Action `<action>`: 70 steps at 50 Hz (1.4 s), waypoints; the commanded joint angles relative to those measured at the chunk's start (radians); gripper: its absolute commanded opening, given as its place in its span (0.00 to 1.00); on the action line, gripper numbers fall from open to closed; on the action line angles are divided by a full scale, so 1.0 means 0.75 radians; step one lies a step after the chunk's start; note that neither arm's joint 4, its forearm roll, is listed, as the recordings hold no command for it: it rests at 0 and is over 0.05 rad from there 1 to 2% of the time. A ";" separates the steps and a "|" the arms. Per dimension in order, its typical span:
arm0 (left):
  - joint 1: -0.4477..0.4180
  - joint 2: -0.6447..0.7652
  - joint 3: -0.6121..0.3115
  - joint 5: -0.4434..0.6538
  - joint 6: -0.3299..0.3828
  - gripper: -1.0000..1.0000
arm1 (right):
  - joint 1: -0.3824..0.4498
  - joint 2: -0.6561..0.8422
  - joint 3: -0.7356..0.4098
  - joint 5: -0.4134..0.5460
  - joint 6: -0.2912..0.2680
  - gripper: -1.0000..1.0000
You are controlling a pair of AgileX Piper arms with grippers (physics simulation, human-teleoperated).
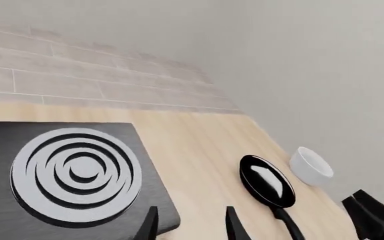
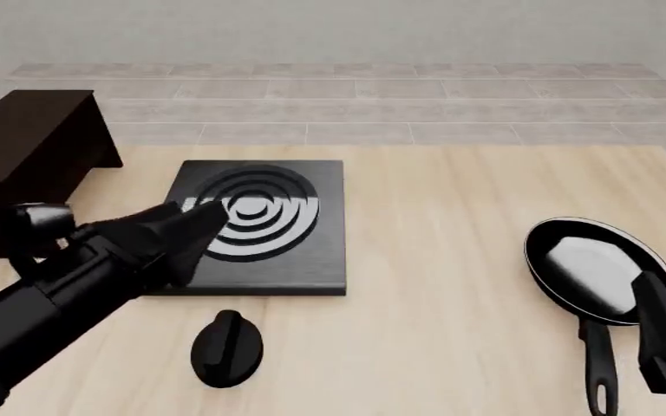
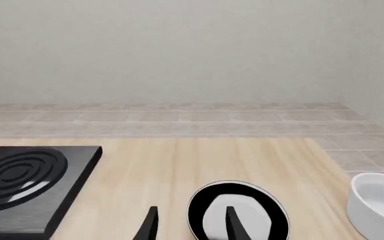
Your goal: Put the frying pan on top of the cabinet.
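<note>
Right gripper hovers open by frying pan — cabinet far-left.

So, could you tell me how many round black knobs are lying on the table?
1. The knob lies loose on the table, on the near side of the ringed slab, just beside the left arm. The arms may hide others.

The frying pan is lying on the table at right, well apart from the cabinet at far left.
</note>
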 commanded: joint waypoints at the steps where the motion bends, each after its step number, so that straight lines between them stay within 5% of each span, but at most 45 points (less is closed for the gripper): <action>1: -0.167 0.248 -0.086 -0.108 -0.218 1.00 | 0.000 0.015 0.002 -0.013 -0.007 1.00; 13: -0.246 0.461 -0.139 -0.211 -0.489 1.00 | 0.003 0.035 0.000 -0.028 -0.011 1.00; 32: -0.340 0.724 -0.268 -0.229 -0.709 1.00 | -0.002 0.027 0.002 -0.024 -0.004 1.00; 70: -0.383 1.110 -0.591 -0.109 -0.780 1.00 | -0.005 0.019 0.001 -0.016 -0.001 1.00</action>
